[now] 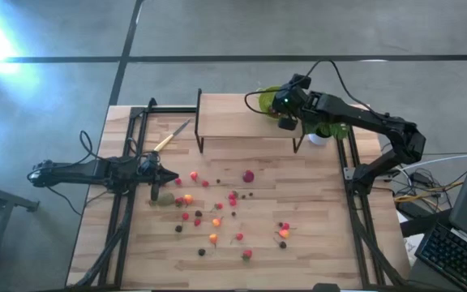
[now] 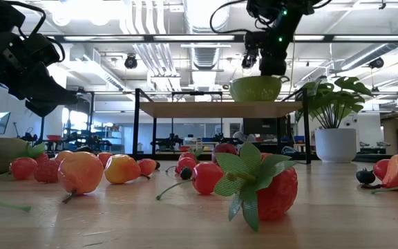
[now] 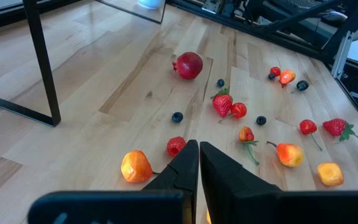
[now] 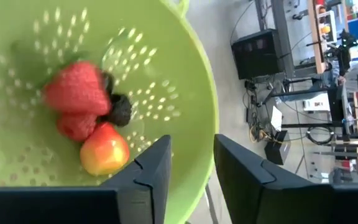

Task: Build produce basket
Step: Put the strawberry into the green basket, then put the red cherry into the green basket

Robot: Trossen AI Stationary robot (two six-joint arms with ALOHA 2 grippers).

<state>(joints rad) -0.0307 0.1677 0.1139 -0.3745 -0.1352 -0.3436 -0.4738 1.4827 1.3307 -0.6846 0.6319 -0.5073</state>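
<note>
A pale wooden bench with black metal rails along its sides stands on a grey concrete floor. Toward its back sits a low wooden shelf on thin black legs, and beside the shelf's right end a green leafy plant in a white pot stands upright. A yellow-handled knife lies flat on the bench just left of the shelf, and a keyboard shows off the bench's right edge.
</note>
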